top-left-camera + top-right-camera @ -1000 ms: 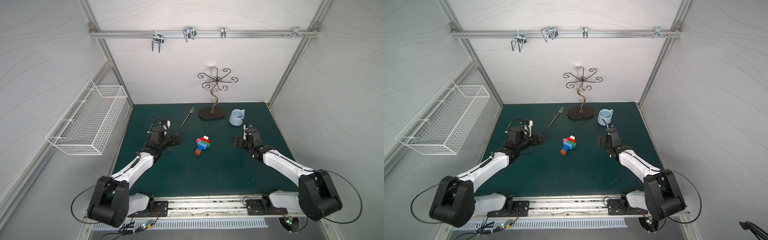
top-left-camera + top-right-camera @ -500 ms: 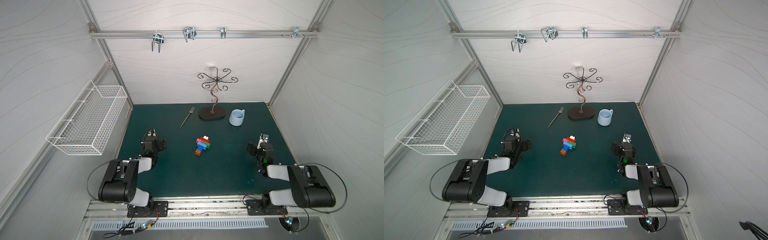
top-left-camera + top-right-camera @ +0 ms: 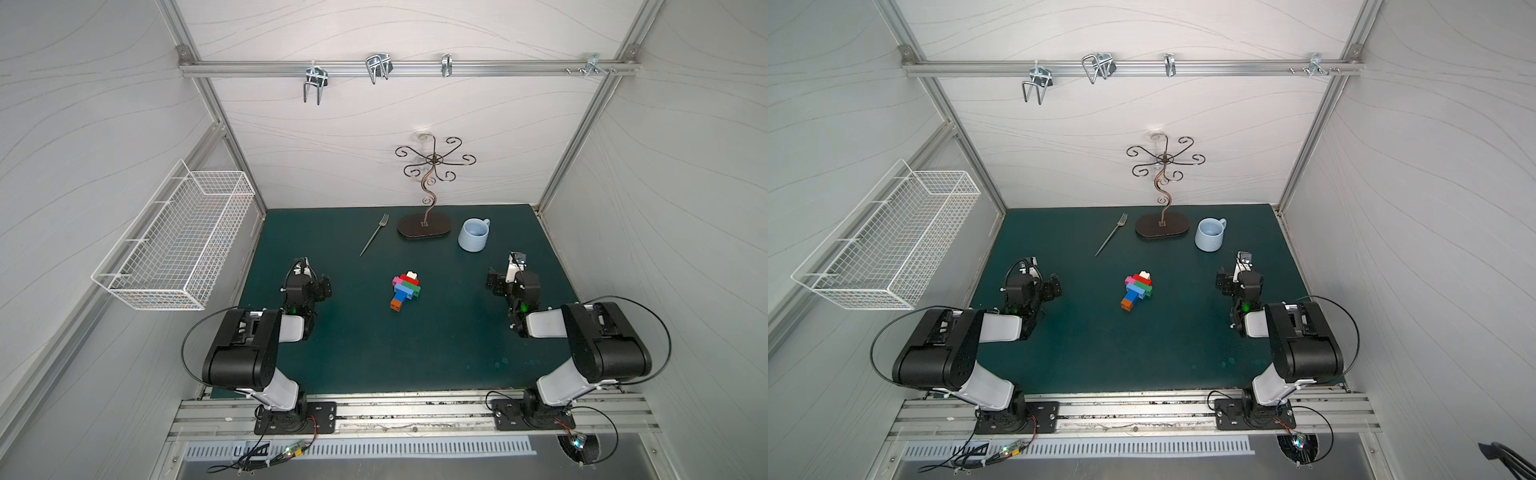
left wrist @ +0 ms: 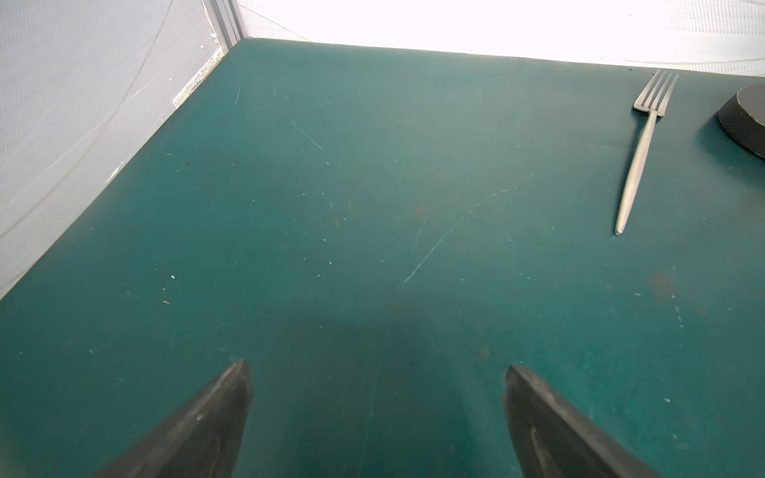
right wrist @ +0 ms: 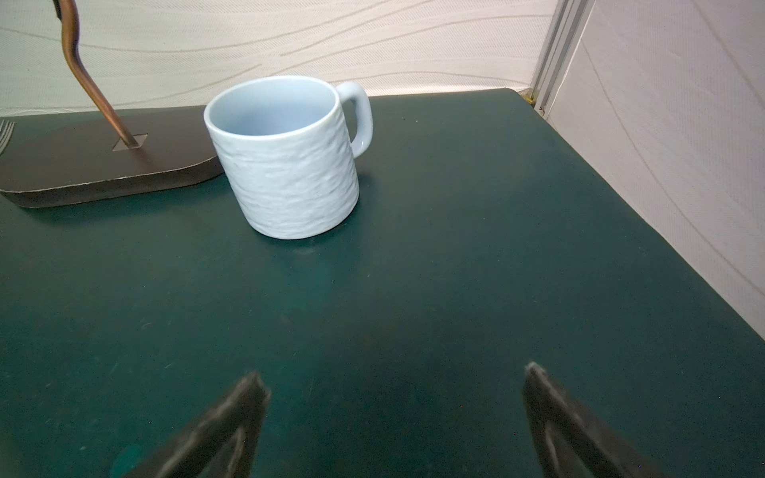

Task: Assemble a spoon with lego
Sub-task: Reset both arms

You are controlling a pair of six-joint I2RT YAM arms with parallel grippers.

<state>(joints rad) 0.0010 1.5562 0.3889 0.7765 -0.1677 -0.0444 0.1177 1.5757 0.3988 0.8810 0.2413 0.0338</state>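
Finds multicoloured lego-brick spoon (image 3: 405, 291) flat on dark green table (image 3: 374, 353), near pale blue ceramic mug (image 3: 473, 235), untouched. Holds left gripper (image 4: 376, 372) fingers spread, empty; same for right gripper (image 5: 397, 376), near mug. Seems finished: parked clear, likely to avoid knocking spoon.

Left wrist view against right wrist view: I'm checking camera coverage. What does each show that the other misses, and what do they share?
Only the left wrist view: the fork at full length, handle included, and the left gripper, jaws open and empty. Only the right wrist view: the light blue mug, upright, the stand's copper stem, and the right gripper, jaws open and empty. Shared: the green mat, the stand's dark base, and the fork's tines, just at the right wrist view's edge. Neither shows the lego spoon, seen in a top view.
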